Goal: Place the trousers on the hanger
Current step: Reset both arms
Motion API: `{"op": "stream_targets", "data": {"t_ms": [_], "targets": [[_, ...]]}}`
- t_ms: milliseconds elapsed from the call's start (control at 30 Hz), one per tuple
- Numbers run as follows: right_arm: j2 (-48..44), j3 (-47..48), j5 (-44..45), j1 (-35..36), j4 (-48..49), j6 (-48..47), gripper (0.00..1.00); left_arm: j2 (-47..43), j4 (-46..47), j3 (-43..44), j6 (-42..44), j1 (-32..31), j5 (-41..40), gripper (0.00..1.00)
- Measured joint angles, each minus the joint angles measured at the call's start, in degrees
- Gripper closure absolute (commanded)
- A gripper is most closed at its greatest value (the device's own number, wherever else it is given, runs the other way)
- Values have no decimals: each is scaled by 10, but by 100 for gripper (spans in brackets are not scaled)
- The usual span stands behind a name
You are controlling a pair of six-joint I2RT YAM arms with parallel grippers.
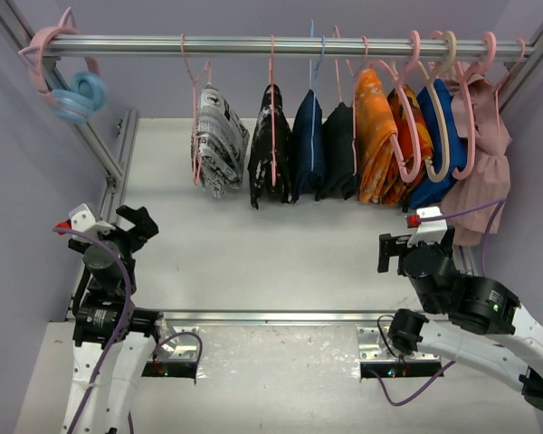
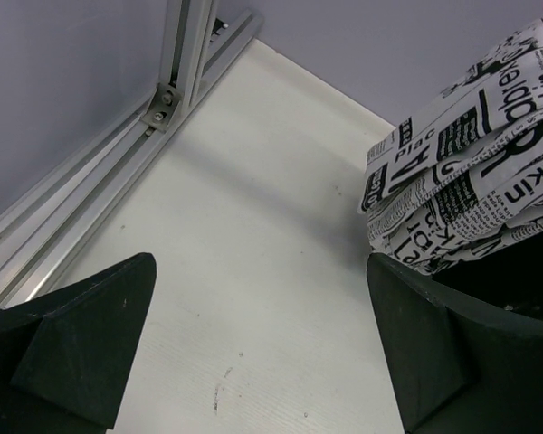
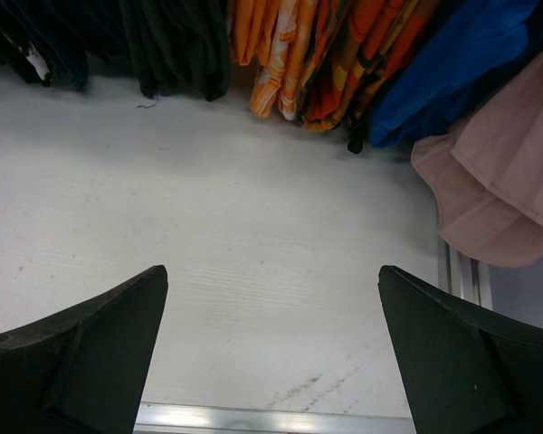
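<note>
The trousers (image 1: 219, 140), white with black newspaper print, hang folded over the hanger (image 1: 196, 117), a thin pale-pink wire one hooked on the rail at the left end of the row. In the left wrist view the trousers (image 2: 480, 154) fill the upper right, beyond the right finger. My left gripper (image 1: 138, 226) is raised at the left of the table, open, with only bare table between its fingers (image 2: 261, 262). My right gripper (image 1: 389, 253) is at the right side of the table, open and holding nothing (image 3: 271, 271).
The metal rail (image 1: 253, 43) also carries a black speckled garment (image 1: 271, 145), navy (image 1: 308, 145), black (image 1: 339, 149), orange (image 1: 376, 145) and blue (image 1: 439, 145) clothes and a pink dress (image 1: 484, 172). Blue and pink rings (image 1: 77, 95) hang at its left end. Aluminium frame posts (image 2: 176, 81) edge the table.
</note>
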Motion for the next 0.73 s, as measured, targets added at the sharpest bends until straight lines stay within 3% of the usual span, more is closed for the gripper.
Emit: {"op": "stream_targets", "data": {"t_ms": [733], "targets": [[1,-15,11,0,5,27,1,-2,5,-4,-5,-4,-29,0]]}}
